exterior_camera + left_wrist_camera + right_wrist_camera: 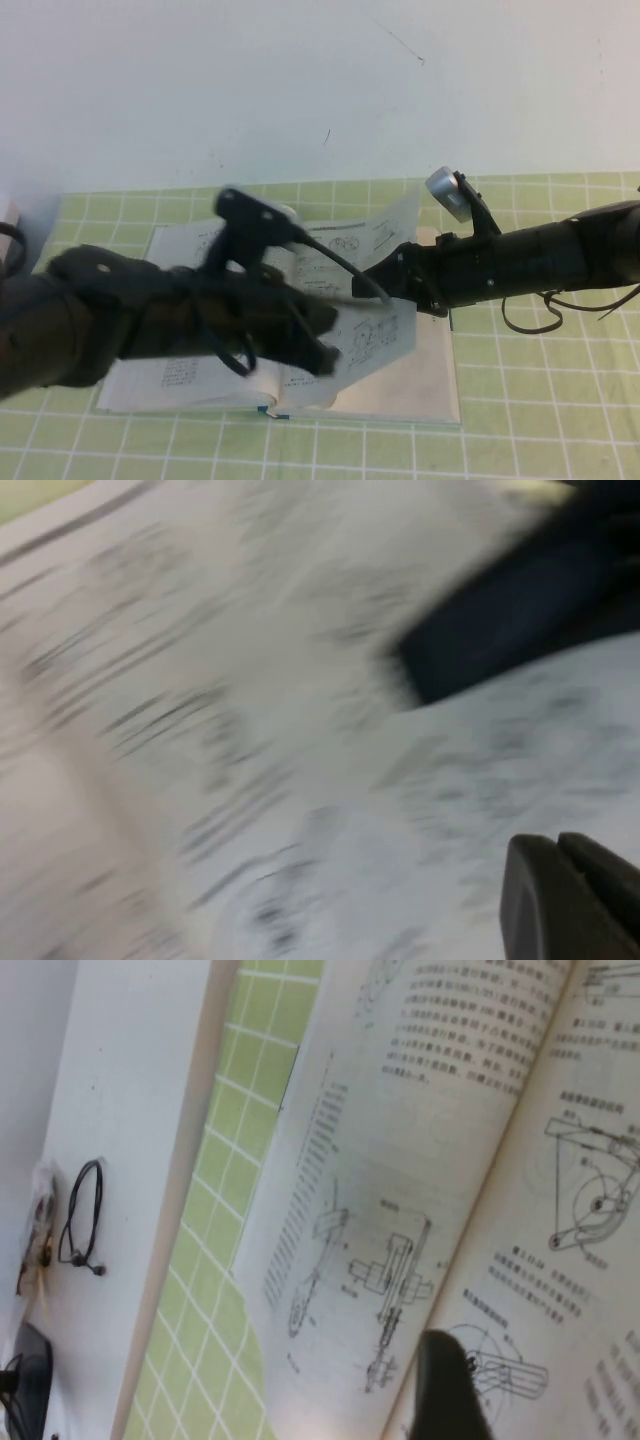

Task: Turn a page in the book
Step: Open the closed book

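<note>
The book (165,380) lies open on the green grid mat, with drawings and text on its white pages. One page (385,225) stands lifted over the right half. My right gripper (398,282) reaches in from the right and grips this leaf at its outer edge. In the right wrist view one dark finger (448,1385) lies against the lifted page (560,1260), and the other finger is hidden behind it. My left gripper (322,358) is shut and empty over the middle of the book, by the lifted page's lower part. Its fingers (545,890) show closed over blurred print (300,700).
The green grid mat (540,420) extends round the book to the front and right. A white surface (300,90) lies beyond it. A black cable loop (85,1215) lies on the white surface left of the mat. My left arm (120,320) covers the book's left page.
</note>
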Robot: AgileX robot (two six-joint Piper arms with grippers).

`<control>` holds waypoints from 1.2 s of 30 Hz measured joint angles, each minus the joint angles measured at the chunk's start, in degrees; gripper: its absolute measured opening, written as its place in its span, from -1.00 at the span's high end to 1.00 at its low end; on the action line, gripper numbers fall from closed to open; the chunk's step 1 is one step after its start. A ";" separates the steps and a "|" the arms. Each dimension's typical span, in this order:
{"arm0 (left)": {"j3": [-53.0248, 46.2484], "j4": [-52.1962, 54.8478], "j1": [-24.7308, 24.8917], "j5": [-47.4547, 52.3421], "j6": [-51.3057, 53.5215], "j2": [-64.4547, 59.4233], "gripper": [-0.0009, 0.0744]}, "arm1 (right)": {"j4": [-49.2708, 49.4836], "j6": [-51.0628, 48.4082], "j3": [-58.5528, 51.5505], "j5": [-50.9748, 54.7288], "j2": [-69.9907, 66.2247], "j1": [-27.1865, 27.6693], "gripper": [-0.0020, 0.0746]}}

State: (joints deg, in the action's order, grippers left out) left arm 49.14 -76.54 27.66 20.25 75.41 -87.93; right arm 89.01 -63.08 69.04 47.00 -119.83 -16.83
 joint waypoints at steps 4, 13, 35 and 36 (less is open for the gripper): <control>0.00 6.37 8.36 -1.71 -3.05 2.73 0.99 | 0.35 -0.43 0.00 0.80 0.00 0.00 -0.11; -0.13 12.84 25.61 -17.44 -6.56 0.40 0.99 | 0.69 -0.77 0.00 2.23 0.00 0.00 -0.11; -0.13 -3.95 28.69 -51.52 0.02 -15.32 0.99 | 1.83 -2.10 0.00 6.11 0.00 0.00 -0.11; -0.13 -4.65 28.69 -53.40 0.15 -15.32 0.99 | 1.88 -2.47 0.00 6.83 0.00 0.00 -0.11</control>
State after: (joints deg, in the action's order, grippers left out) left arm 49.02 -81.19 56.35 -33.15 75.56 -103.25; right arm 90.89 -65.55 69.04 53.83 -119.83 -16.83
